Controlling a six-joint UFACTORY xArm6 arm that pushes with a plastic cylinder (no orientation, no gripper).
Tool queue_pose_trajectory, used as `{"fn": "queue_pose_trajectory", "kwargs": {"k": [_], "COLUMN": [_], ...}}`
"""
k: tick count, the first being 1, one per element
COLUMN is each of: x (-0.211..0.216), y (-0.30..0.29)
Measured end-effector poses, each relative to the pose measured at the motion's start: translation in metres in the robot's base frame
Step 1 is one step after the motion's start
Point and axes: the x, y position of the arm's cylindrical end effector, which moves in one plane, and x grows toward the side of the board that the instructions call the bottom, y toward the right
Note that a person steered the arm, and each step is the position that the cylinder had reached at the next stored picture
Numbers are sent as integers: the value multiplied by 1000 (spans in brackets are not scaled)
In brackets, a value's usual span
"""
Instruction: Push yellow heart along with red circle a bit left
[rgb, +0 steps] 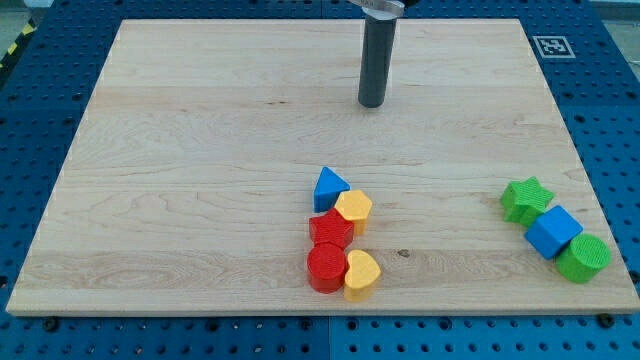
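Observation:
The yellow heart (361, 275) lies near the board's bottom edge, touching the right side of the red circle (325, 268). Just above them sit a red star-like block (331, 230), a yellow hexagon (353, 210) and a blue triangle (329, 187), all packed in one cluster. My tip (372, 103) is at the view's top centre, far above the cluster and slightly to its right, touching no block.
At the view's right a green star (526, 198), a blue cube (553, 231) and a green cylinder (583, 258) lie in a diagonal row. The wooden board (200, 180) rests on a blue pegboard table, with a marker tag (551, 46) at its top right corner.

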Motion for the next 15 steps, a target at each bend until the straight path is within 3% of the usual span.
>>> {"fn": "queue_pose_trajectory", "kwargs": {"k": [7,8,15], "x": [-20,-3,244], "y": [0,0,34]}}
